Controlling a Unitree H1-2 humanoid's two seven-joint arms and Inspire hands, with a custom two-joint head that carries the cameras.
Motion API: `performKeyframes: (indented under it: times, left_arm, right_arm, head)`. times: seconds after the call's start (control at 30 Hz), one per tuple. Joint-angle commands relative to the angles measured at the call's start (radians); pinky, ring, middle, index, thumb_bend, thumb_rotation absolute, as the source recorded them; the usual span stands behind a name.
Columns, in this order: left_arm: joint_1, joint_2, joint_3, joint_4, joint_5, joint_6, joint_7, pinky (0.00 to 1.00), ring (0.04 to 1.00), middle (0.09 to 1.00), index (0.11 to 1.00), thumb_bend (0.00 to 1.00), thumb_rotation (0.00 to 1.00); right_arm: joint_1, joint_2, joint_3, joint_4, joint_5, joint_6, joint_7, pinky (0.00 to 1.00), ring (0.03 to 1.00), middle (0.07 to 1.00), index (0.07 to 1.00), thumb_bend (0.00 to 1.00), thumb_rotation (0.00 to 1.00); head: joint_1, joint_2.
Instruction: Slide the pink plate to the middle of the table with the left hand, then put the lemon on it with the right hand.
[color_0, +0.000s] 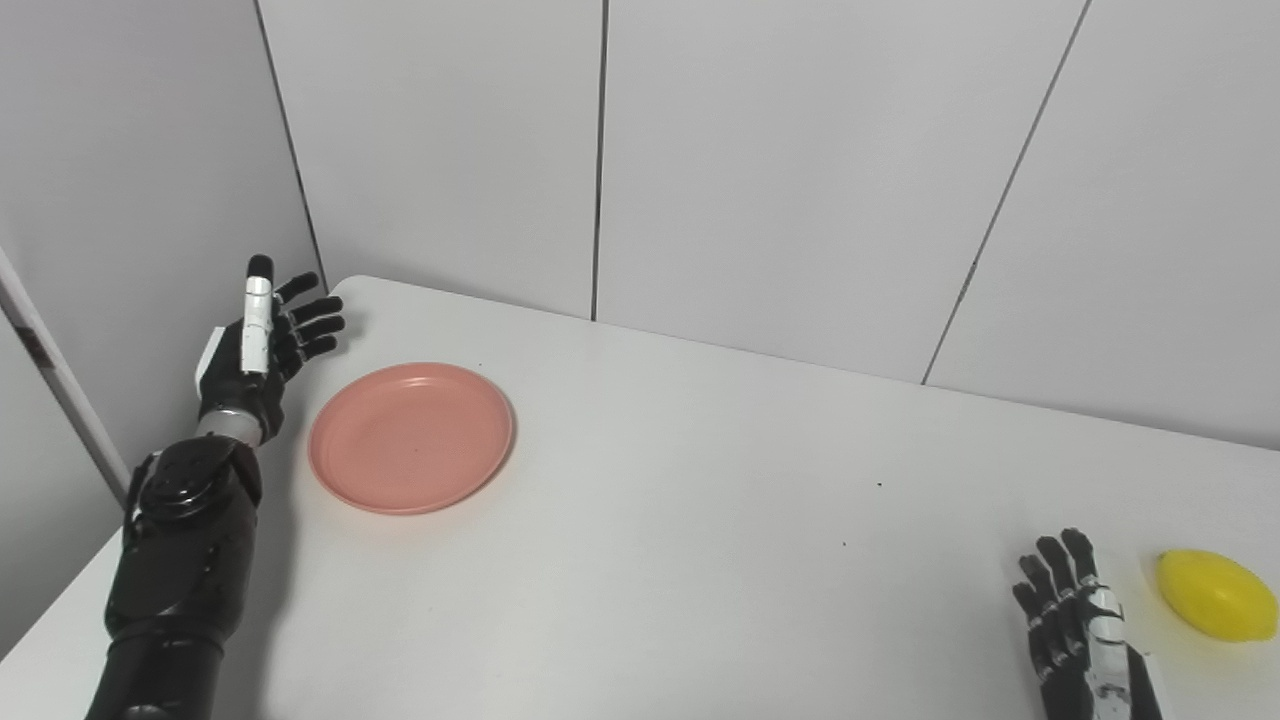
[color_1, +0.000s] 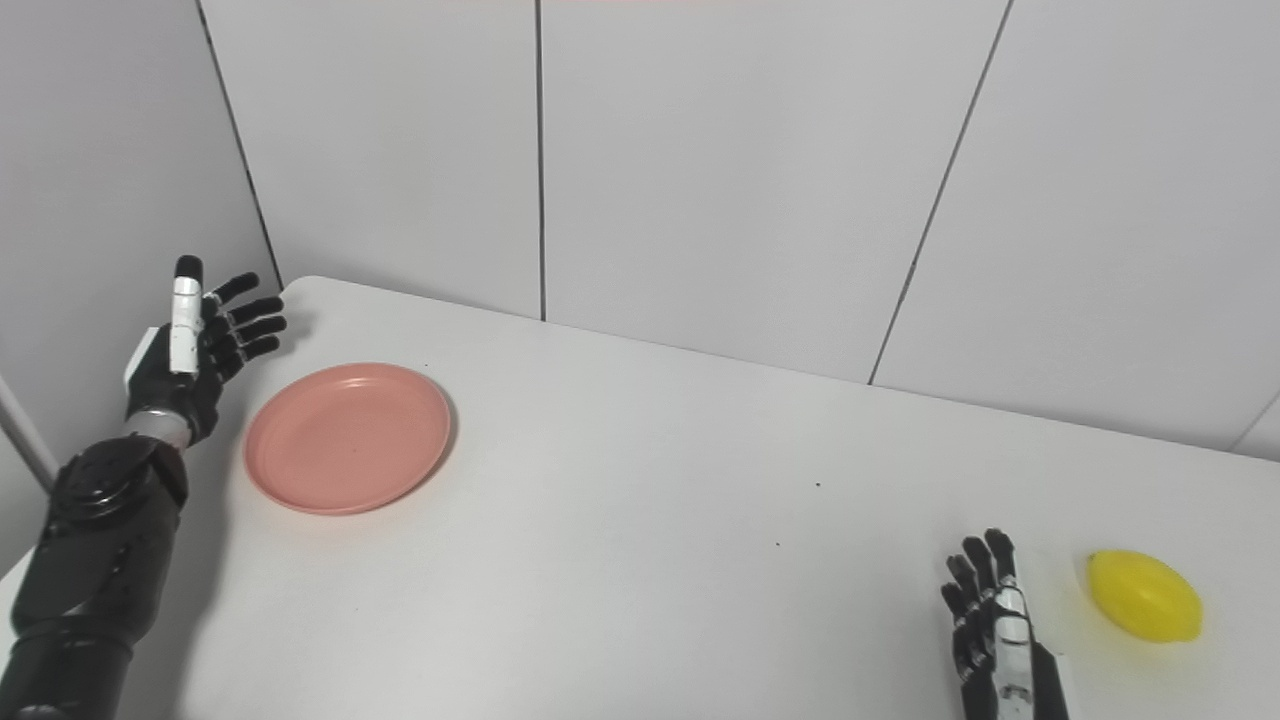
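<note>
**Both robot hands spread and empty; plate at the left, lemon at the right**

The right robot hand (color_1: 995, 625) is cut off by the bottom edge of both views: only its fingers and part of the back show, and its arm is out of sight. Its palm does not touch the bench (color_0: 700, 560). The left arm is cut at the lower left corner, so only the forearm and wrist show. The bench's near edge and right end also run out of frame.

The left robot hand (color_0: 262, 345) is raised at the bench's far left corner, palm turned toward the right, thumb pointing up and fingers spread, holding nothing. It stands just beside the pink plate (color_0: 411, 437), apart from its rim.

The right robot hand lies low over the bench with fingers pointing away from the robot, fully open, holding nothing. The lemon (color_0: 1217, 595) lies on the bench just to its right, not touched.

The plate sits flat on the left part of the bench, well apart from the lemon.
</note>
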Motion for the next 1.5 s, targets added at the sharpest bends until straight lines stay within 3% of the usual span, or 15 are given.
performKeyframes:
  times: [0.0,0.23,0.53,0.73,1.03,1.47]
  left_arm:
    - [-0.061,0.041,0.004,0.019,-0.014,-0.071,-0.030,0.77,0.730,0.696,0.768,0.88,0.99]
    - [-0.049,0.034,-0.007,0.110,-0.010,-0.128,-0.045,0.80,0.764,0.748,0.805,0.85,1.00]
    - [-0.041,0.028,-0.024,0.178,-0.009,-0.192,-0.056,0.78,0.746,0.717,0.749,0.89,0.99]
    - [-0.009,0.009,-0.036,0.122,-0.028,-0.174,-0.076,0.75,0.725,0.711,0.774,0.90,0.99]
    - [0.061,-0.027,-0.061,-0.045,-0.042,-0.106,-0.097,0.74,0.725,0.717,0.781,0.88,1.00]
    - [0.151,-0.092,-0.085,-0.336,-0.053,0.057,-0.073,0.75,0.747,0.734,0.768,0.86,1.00]
  right_arm:
    - [0.062,0.024,0.014,0.048,0.015,-0.004,0.007,1.00,0.973,0.973,0.989,0.53,0.95]
    - [0.060,0.023,0.013,0.051,0.020,-0.003,0.008,1.00,0.975,0.978,0.992,0.53,0.94]
    - [0.059,0.023,0.016,0.058,0.013,-0.010,0.006,1.00,0.974,0.977,0.990,0.55,0.95]
    - [0.059,0.029,0.019,0.053,0.003,-0.012,-0.001,1.00,0.967,0.968,0.981,0.55,0.95]
    - [0.058,0.034,0.027,0.046,-0.008,-0.013,-0.005,1.00,0.964,0.968,0.987,0.57,0.96]
    - [0.062,0.031,0.034,0.035,-0.007,-0.004,-0.008,1.00,0.962,0.967,0.978,0.58,0.97]
  head:
    - [0.000,0.003]
    - [-0.001,0.003]
    - [-0.004,0.006]
    - [-0.007,0.008]
    - [-0.017,0.011]
    - [-0.023,0.015]
